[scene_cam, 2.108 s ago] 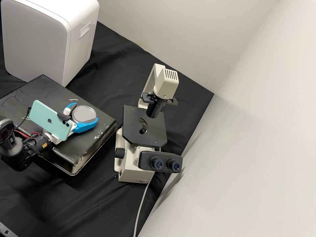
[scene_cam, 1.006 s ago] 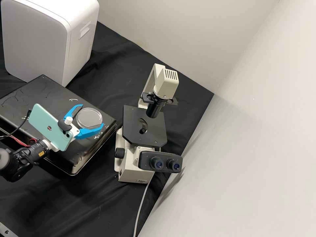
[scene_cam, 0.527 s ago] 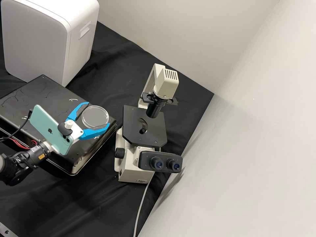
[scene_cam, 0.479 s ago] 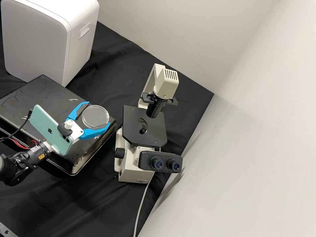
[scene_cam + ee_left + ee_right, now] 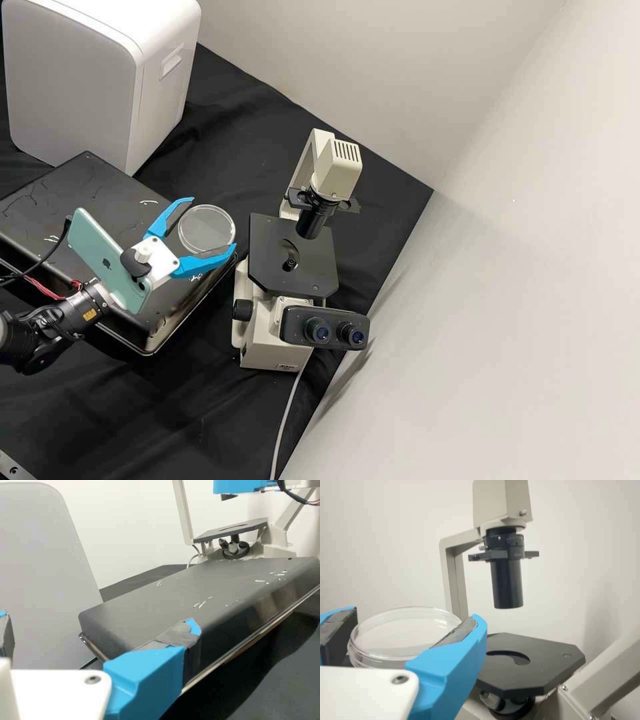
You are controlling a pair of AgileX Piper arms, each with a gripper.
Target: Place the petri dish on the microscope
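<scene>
Hand [image 5: 210, 225] — right — holds petri dish [image 5: 204, 230] level near microscope [image 5: 291, 267].

Nothing legible: faint print [image 5: 288, 366] low on the microscope [image 5: 267, 320] base, centre frame, and a yellow sticker [image 5: 85, 313] on the right arm [image 5: 40, 327], lower left, too small to read.

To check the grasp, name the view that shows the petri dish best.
Right wrist view: the petri dish sits large between the right gripper's fingers. The high view gives it small from above. The left wrist view faces the black box.
</scene>
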